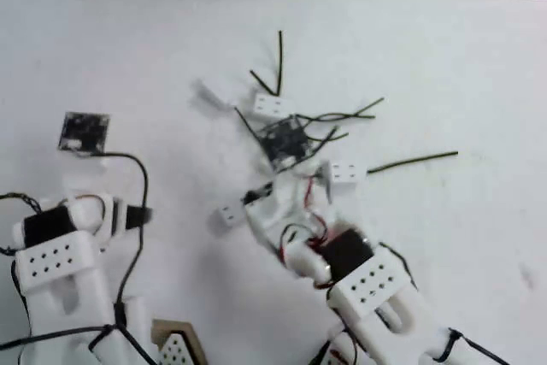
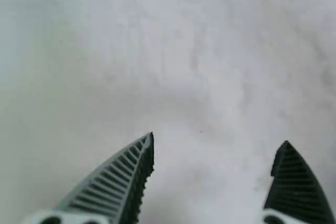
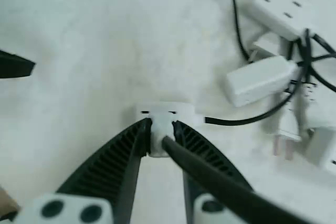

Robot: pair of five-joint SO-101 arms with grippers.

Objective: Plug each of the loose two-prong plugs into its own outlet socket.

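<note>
Plainly, the right gripper [image 3: 161, 126] is clamped narrow on a white plug [image 3: 157, 144], and the plug's black cable [image 3: 220, 182] trails back over one finger. The plug's front meets a white socket block [image 3: 164, 112]. Two slots show along the block's upper face, but the prongs are hidden behind the fingers and the plug body, so I cannot tell whether they are seated.

In the high view this block lies just beside the tangle of black cables [image 1: 286, 141], on its near-left side. There the right arm's wrist covers the plug itself.

A second socket block [image 1: 271, 106] touches the tangle on its far side. A third socket block [image 1: 344, 172] lies just beside the tangle, to its near right. One loose plug [image 3: 286, 129] rests among the tangle's strands with its two prongs bare. A blurred white piece [image 1: 209, 94] sits near the tangle's far-left side, too soft to identify.

The left gripper [image 2: 219, 139] is spread wide, with nothing between its ribbed fingers [image 2: 123, 184], over the bare white table [image 1: 427, 57]. Its arm is well apart from the tangle, to the left. A dark square piece [image 1: 84, 132] with a black lead also lies well to the tangle's left, and what it is cannot be made out.
</note>
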